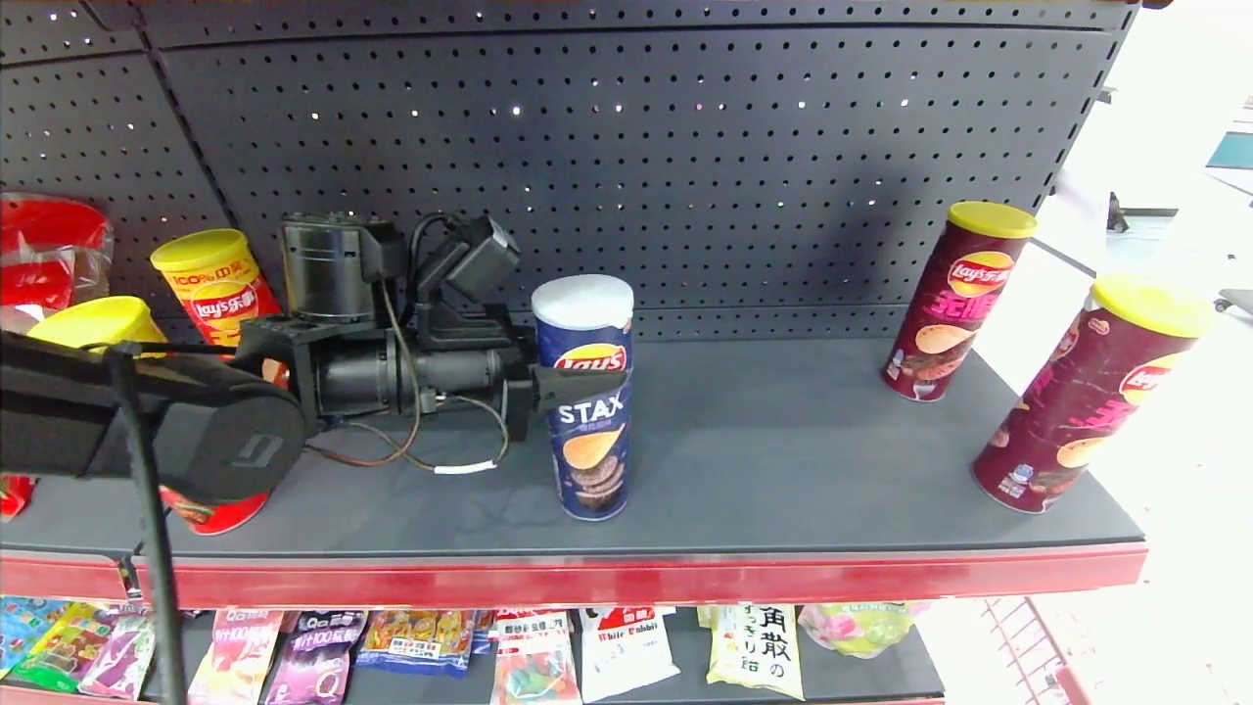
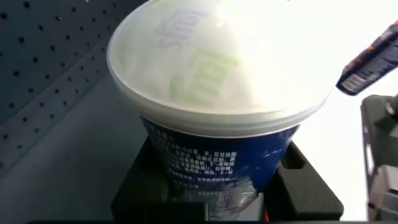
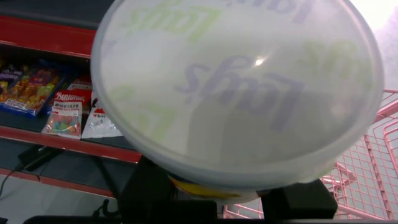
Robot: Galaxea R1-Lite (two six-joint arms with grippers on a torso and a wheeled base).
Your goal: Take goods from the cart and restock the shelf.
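Left claw (image 1: 585, 385) is clamped on the blue can (image 1: 590, 441), upright and seemingly still on the shelf (image 1: 783, 460). The grasp looks just made; next it should move the can without tipping it. Right claw (image 3: 214, 202) grips a second can (image 3: 242, 87) near the cart (image 3: 379, 155).

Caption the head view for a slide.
Left gripper holds a blue chip can upright on the grey shelf, maroon cans to its right.
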